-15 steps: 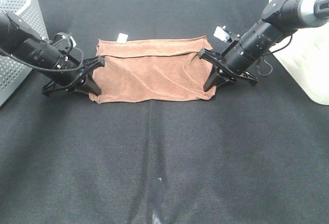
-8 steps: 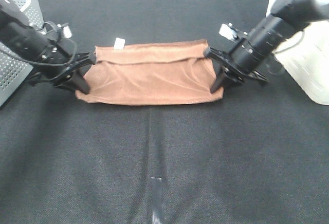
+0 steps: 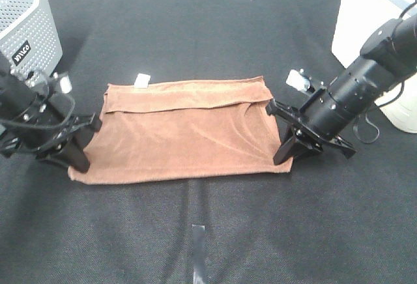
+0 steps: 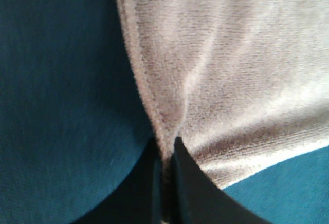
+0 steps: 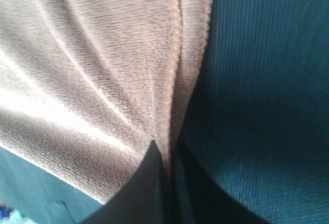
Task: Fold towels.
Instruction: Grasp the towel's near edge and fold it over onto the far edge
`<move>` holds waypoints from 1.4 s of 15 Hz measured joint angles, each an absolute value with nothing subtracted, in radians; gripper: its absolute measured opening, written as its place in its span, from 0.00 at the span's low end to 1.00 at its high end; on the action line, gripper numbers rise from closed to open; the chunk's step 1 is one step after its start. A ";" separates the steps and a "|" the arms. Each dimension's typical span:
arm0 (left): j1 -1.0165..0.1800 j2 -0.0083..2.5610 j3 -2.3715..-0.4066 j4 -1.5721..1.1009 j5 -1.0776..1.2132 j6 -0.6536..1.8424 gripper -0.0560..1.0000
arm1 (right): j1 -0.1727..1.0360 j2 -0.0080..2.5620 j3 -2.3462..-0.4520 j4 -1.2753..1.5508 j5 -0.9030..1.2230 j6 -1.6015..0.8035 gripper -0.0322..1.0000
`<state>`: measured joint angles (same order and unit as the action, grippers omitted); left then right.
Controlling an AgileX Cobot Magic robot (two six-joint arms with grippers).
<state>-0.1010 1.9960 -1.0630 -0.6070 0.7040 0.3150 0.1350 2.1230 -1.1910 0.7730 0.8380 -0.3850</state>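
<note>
Left gripper (image 4: 165,154) of mine is pressed together on the short end of the brown towel (image 3: 182,134) that faces the counter's left edge, its 2 fingers (image 4: 182,183) pinching the hem between them. My right gripper (image 5: 165,154) is clamped the same way on the opposite short end, with fuzzy cloth bunched into the pinch. From the high view, my left gripper (image 3: 88,144) and right gripper (image 3: 279,134) sit low at either end of the towel, which lies spread across the middle of the black counter (image 3: 215,225), long sides parallel to the near edge. One layer is folded over along the far long side, and a small white tag (image 3: 141,79) sticks out at the towel's far-left corner. At the counter's far-left corner stands a grey perforated basket (image 3: 32,23); a white container (image 3: 365,30) sits by the far-right corner. A short tape strip (image 3: 199,251) marks the near edge.
</note>
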 joint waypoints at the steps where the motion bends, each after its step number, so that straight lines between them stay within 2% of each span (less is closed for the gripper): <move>1: -0.101 1.996 -1.061 -0.607 0.704 0.315 0.06 | 0.135 2.120 -1.189 0.773 0.839 -0.388 0.03; 3: -0.101 1.996 -1.098 -0.605 0.715 0.304 0.06 | 0.135 2.107 -1.201 0.769 0.842 -0.388 0.03; 6: -0.101 1.996 -1.241 -0.595 0.723 0.241 0.06 | 0.135 2.103 -1.350 0.751 0.850 -0.389 0.03; 12: -0.101 2.104 -1.609 -0.520 0.704 0.153 0.06 | 0.135 2.280 -1.824 0.651 0.893 -0.283 0.03; 18: -0.101 2.277 -1.703 -0.498 0.701 0.150 0.07 | 0.135 2.438 -1.967 0.640 0.908 -0.278 0.03; 19: -0.101 2.300 -1.704 -0.498 0.695 0.150 0.13 | 0.135 2.455 -1.967 0.640 0.904 -0.278 0.05; 20: -0.101 2.304 -1.704 -0.498 0.683 0.150 0.22 | 0.135 2.457 -1.967 0.640 0.904 -0.278 0.12; 21: -0.101 2.305 -1.704 -0.498 0.665 0.150 0.36 | 0.135 2.457 -1.967 0.642 0.905 -0.278 0.24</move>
